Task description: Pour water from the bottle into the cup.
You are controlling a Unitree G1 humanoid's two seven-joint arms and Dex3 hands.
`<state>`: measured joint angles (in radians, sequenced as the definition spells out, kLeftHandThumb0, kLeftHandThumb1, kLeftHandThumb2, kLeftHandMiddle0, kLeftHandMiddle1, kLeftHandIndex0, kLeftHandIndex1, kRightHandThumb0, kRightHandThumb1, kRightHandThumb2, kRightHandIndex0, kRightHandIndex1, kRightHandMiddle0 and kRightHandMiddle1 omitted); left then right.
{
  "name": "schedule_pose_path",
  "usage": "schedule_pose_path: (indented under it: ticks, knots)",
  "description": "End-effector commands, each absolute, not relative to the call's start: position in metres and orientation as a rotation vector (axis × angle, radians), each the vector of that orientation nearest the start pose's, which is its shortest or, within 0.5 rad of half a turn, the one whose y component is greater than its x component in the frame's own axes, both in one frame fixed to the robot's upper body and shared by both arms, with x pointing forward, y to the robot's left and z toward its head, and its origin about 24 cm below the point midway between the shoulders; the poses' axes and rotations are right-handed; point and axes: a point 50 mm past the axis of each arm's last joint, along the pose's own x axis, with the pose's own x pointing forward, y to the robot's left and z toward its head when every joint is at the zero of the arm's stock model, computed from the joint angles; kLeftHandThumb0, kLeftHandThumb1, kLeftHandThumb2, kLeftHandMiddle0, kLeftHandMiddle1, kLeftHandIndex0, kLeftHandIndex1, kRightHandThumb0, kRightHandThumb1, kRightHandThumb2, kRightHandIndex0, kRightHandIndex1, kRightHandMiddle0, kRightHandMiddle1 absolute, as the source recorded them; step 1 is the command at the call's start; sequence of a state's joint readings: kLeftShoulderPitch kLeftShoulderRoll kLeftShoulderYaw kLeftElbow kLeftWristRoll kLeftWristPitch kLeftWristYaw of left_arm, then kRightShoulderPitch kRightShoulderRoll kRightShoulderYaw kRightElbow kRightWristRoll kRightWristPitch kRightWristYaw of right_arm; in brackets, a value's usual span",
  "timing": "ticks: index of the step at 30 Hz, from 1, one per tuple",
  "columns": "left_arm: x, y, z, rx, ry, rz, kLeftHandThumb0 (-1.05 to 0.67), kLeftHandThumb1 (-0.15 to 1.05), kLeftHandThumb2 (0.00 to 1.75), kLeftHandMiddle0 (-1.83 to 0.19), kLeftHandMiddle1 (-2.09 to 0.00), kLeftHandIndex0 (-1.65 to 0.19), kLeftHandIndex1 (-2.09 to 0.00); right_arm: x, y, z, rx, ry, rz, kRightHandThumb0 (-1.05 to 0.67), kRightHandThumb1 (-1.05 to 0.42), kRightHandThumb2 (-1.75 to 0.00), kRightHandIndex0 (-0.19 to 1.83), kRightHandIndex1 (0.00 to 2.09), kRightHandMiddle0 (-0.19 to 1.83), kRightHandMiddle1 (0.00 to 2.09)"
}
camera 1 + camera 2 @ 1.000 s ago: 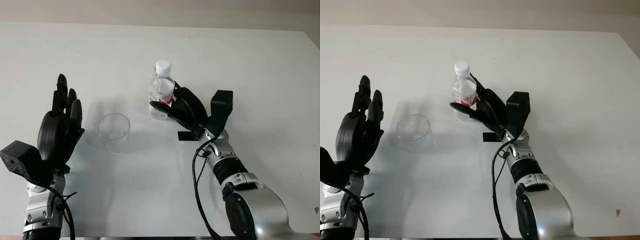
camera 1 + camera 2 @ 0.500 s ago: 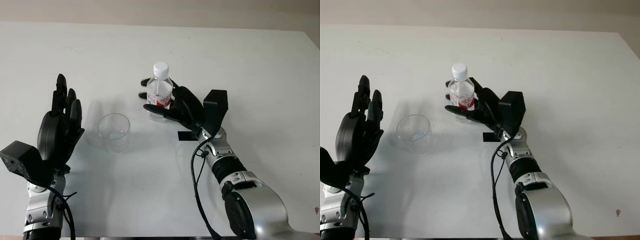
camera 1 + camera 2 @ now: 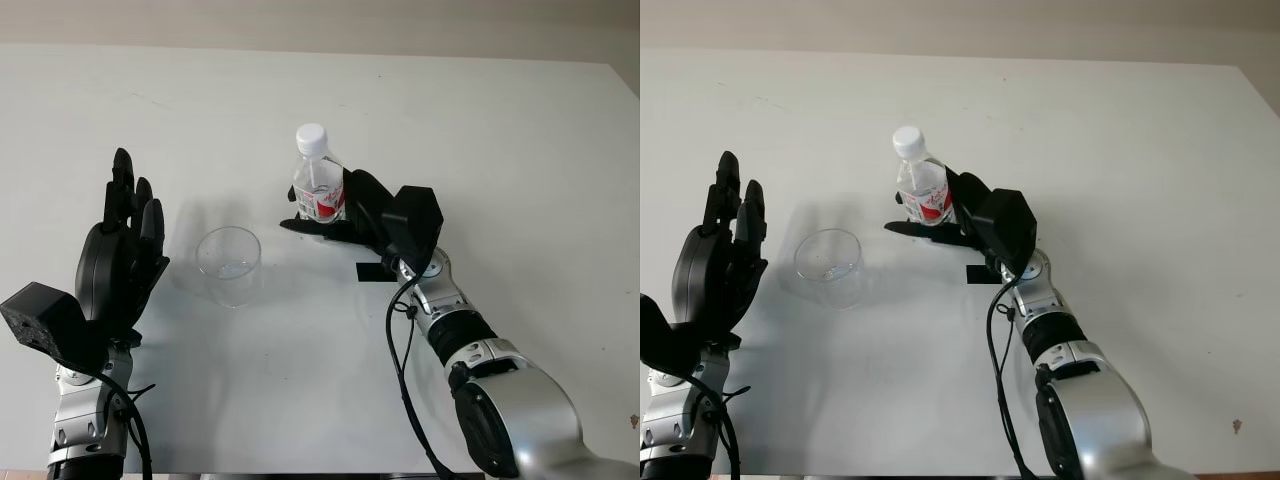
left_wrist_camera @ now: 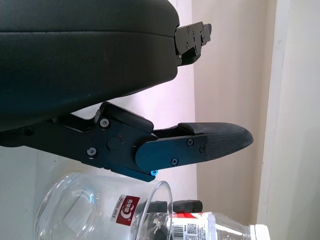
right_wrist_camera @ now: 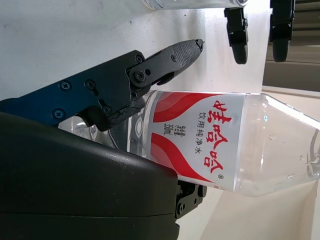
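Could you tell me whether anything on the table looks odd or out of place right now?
One thing: the clear plastic water bottle in the right hand has its white cap on, so nothing could pour out. The clear plastic cup stands upright, nothing is spilled, and the left hand is open beside it.

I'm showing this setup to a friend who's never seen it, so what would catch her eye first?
Probably the right hand near the middle of the white table, closed around a small water bottle with a white cap and a red and white label. To its left stands an empty clear plastic cup, and past that the left hand is raised, open.
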<state>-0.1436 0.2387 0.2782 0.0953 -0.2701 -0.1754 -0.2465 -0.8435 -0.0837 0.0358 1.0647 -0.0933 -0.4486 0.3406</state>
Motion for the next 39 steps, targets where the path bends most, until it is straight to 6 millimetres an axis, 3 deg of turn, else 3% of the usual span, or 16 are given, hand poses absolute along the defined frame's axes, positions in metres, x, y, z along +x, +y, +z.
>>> schedule_pose_path:
  ticks: [1, 7, 12, 25, 39]
  knots:
    - [0.27, 0.244, 0.095, -0.004, -0.294, 0.011, -0.73, 1.05, 0.55, 0.19, 0.0, 0.19, 0.0, 0.375, -0.093, 0.091, -0.296, -0.161, 0.546, -0.49, -1.05, -0.21, 1.14, 2.09, 0.93, 2.09]
    - [0.27, 0.245, 0.094, -0.006, -0.295, 0.013, -0.73, 1.05, 0.54, 0.19, 0.0, 0.19, 0.0, 0.375, -0.092, 0.092, -0.304, -0.193, 0.493, -0.44, -1.05, -0.4, 1.29, 2.09, 1.13, 2.09]
    - [0.271, 0.245, 0.094, -0.004, -0.295, 0.009, -0.73, 1.05, 0.55, 0.19, 0.0, 0.19, 0.0, 0.377, -0.093, 0.101, -0.318, -0.243, 0.448, -0.39, -1.05, -0.44, 1.29, 2.09, 1.15, 2.09]
    - [0.272, 0.245, 0.094, -0.018, -0.294, 0.013, -0.74, 1.05, 0.57, 0.19, 0.0, 0.19, 0.0, 0.386, -0.091, 0.153, -0.586, -0.516, 0.425, -0.38, -1.05, -0.44, 1.09, 2.09, 0.72, 2.09]
    - [0.272, 0.242, 0.091, -0.039, -0.279, 0.028, -0.73, 1.05, 0.6, 0.19, 0.0, 0.19, 0.0, 0.382, -0.074, 0.175, -0.971, -0.78, 0.42, -0.41, -1.05, -0.33, 1.07, 2.09, 0.69, 2.09]
